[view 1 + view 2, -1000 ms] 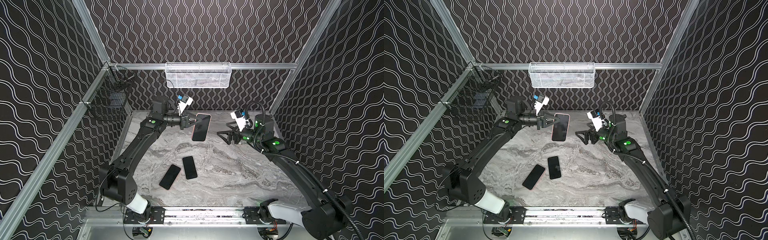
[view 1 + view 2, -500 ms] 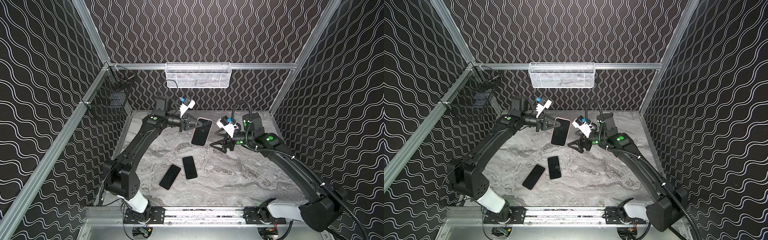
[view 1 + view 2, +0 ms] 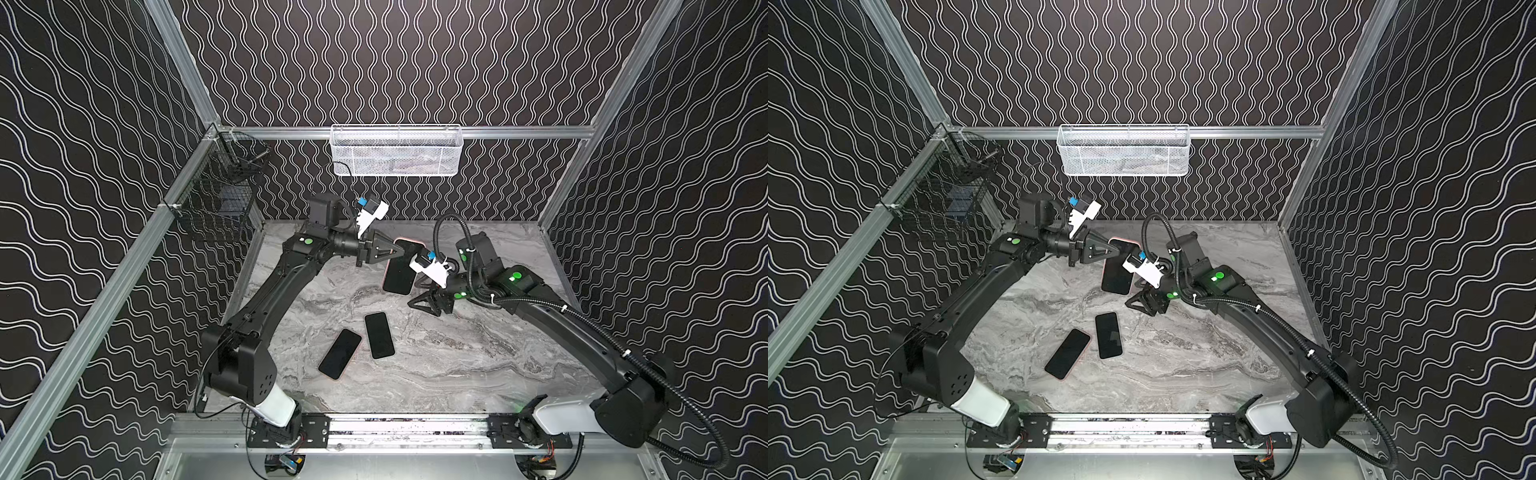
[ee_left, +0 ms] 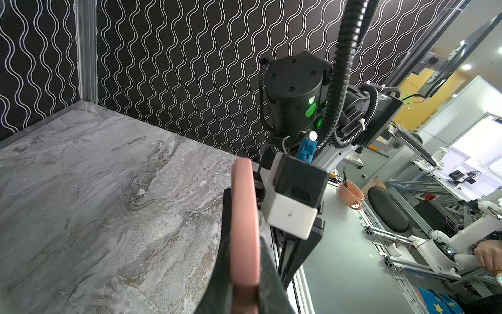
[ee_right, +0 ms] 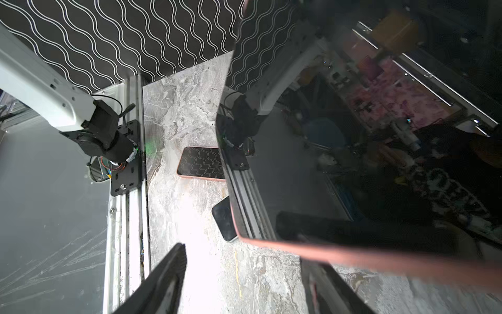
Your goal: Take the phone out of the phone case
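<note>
Phone [image 3: 398,274] hangs clear of the worktop [image 3: 478,357] in a top view. Its far end is pinched by the left claw [image 3: 400,252], jaws pressed onto the pink case [image 3: 413,242]. Its long axis runs from that pinch down toward the near side, so the free end points my way. The right claw [image 3: 415,301] sits just beside that free end, to its right and a little lower, with its tips aimed across at it. With the left busy holding, I judge the right to be the one placed for the peel. Two spare phones [image 3: 340,354] lie flat nearer me, apart from all this.

In a top view again I read the same layout: phone [image 3: 1117,276], left claw [image 3: 1115,250], right claw [image 3: 1132,302].

From the left wrist I see the case [image 4: 243,217] edge-on, clamped between the two dark fingers [image 4: 225,271], with the right arm close behind it.

From the right wrist the screen [image 5: 353,136] fills most of the frame. The case rim [image 5: 366,258] crosses just above one finger [image 5: 326,288], and the other finger [image 5: 165,280] stands well off to the side. The right claw [image 5: 244,285] is spread and holds nothing. I judge the rim is not yet between the fingers, so the claw must shift along that free end before it bites.
</note>
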{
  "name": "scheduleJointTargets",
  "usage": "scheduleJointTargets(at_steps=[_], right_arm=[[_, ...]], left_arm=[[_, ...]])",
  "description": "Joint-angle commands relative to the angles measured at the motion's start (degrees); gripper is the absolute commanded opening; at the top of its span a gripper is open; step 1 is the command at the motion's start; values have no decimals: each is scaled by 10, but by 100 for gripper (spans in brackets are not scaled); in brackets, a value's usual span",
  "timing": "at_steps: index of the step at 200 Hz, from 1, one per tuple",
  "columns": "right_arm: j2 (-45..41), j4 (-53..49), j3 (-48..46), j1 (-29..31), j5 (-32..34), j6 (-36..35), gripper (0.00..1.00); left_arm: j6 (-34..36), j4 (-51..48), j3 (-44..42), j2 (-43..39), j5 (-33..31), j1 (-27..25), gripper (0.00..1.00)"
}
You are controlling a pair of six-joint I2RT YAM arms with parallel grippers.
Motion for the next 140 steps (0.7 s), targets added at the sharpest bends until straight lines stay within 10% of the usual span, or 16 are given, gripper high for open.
scheduleJointTargets(at_steps=[1,140], right_arm=[[4,-1,5,5,7,-8,62],[23,11,22,30,27,-6,26]], left_arm=[[-3,25,-3,-2,14,0,0],[-53,87,-26,-9,23,0,0]])
